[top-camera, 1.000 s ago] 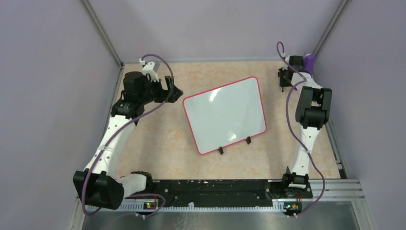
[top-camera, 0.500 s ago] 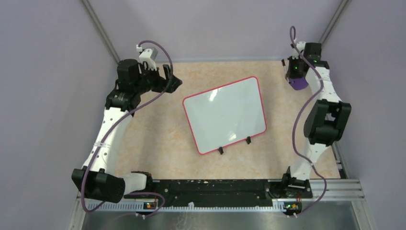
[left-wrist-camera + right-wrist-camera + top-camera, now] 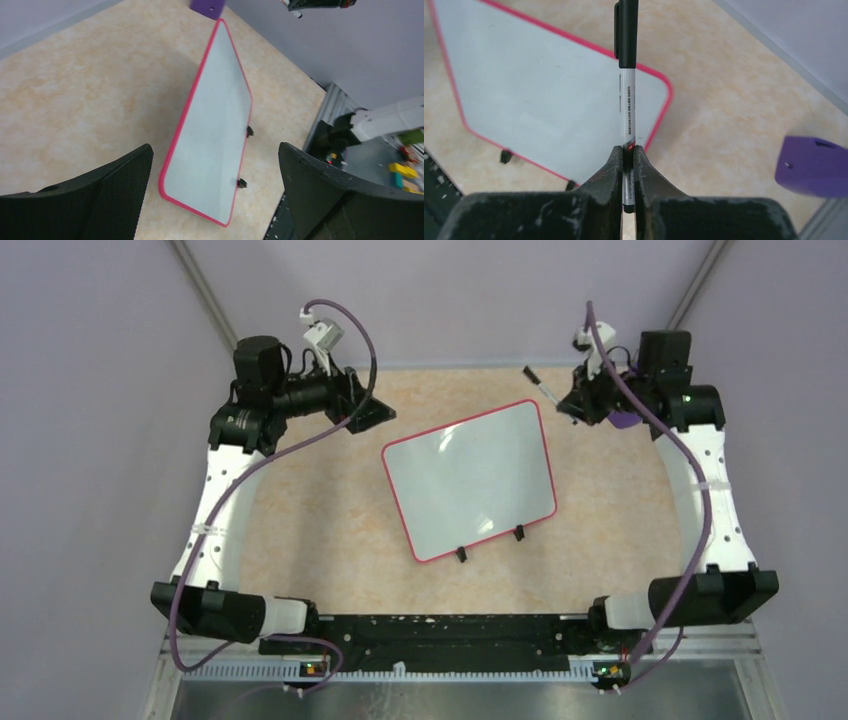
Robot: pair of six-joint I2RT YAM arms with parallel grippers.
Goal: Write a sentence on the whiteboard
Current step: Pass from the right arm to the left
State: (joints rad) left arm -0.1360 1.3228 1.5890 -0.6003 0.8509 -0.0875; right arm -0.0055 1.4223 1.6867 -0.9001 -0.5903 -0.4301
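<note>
Lavender walls box in a beige marbled counter (image 3: 320, 530). At the upper left of the overhead view my left pincer (image 3: 372, 412) hangs with its jaws spread wide and nothing between them. It faces the whiteboard (image 3: 470, 480), I'd judge so it can pull the cap off the marker. The whiteboard lies flat and skewed mid-frame, red rim all round and its two black clip feet on the lower edge. Its face is blank, with no sentence on it yet. At the upper right, my right pincer (image 3: 628, 150) is clamped on the lower barrel of a marker (image 3: 627, 100), whose dark end points out over the board's top right corner, still capped. Fine print runs along the white barrel, too small for me to read. A purple block (image 3: 811, 167) sits on the counter at far right.
</note>
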